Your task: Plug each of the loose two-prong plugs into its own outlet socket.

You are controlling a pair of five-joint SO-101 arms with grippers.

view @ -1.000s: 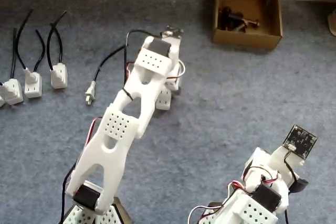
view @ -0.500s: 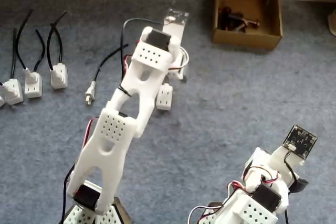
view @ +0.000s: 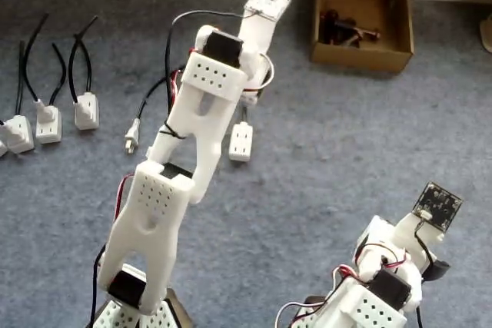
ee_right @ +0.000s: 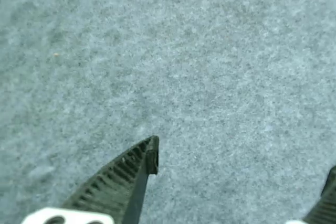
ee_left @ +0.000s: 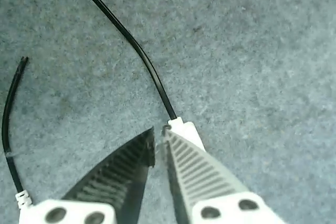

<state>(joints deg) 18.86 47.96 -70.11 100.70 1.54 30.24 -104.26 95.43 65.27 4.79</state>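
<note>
Left claw [ee_left: 159, 141]: pressed almost together, with a thin slit between the tips and nothing pinched.
Left arm [view: 192, 128]: I stretch it across the desk [view: 323, 159]; its wrist ends just left of the box [view: 354, 57].
White piece [ee_left: 185, 129]: it lies on the desk right at my pale fingertip. A black cord [ee_left: 136, 51] runs away from it to a free end. I cannot tell whether it is a plug or a socket.
Loose plug [view: 131, 137]: it lies flat and unplugged, well left of the box and nearer me, with its cord trailing off. My left wrist view catches it [ee_left: 21, 199] off to the dark finger's side.
Socket [view: 241, 144]: it lies alone beside my left arm, left of the box and nearer me. A thin stem leads from its far end under my wrist.
Three sockets [view: 48, 124]: they sit in a row far left of the box, each with a black cord rising from it.
Right claw [ee_right: 242, 163]: spread wide over grey desk, holding nothing.
Right arm [view: 392, 282]: folded at the near edge, well below the box.
</note>
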